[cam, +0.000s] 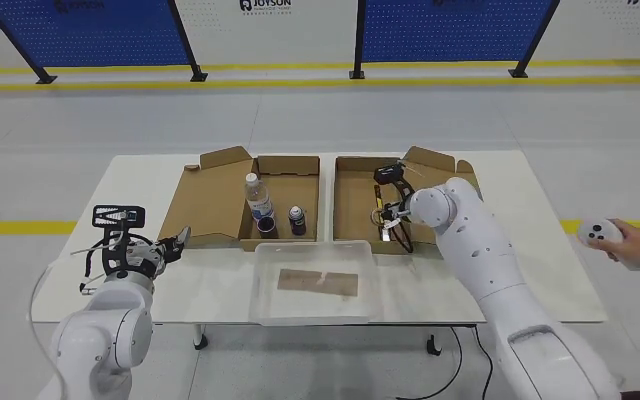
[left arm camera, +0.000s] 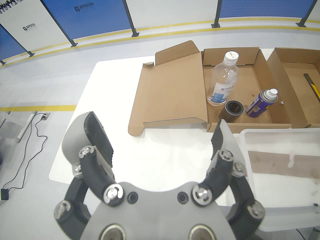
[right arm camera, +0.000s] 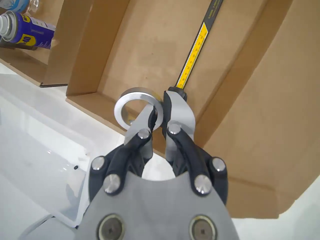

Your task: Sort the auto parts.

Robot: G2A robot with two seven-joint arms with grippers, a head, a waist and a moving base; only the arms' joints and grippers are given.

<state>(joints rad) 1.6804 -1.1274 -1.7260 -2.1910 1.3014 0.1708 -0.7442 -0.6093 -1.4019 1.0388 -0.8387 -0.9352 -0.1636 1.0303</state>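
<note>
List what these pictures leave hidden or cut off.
- Right wrist view: the right hand covers the yellow ruler's near end and part of the metal ring.
- Left wrist view: the picture's edge cuts off the ruler.
- Top view: the ring is too small to tell from the hand.

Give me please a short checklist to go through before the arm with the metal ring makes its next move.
1. Grip: right gripper shut on the rim of the metal ring, one finger through the hole: ok.
2. Ring above the right box, near its front wall: ok.
3. Gap between ring and box floor: there is one; how large, cannot tell.
4. Bare floor beside the yellow-scaled ruler for the ring: ok.
5. Left gripper open, over the table, away from the right box: ok.
</note>
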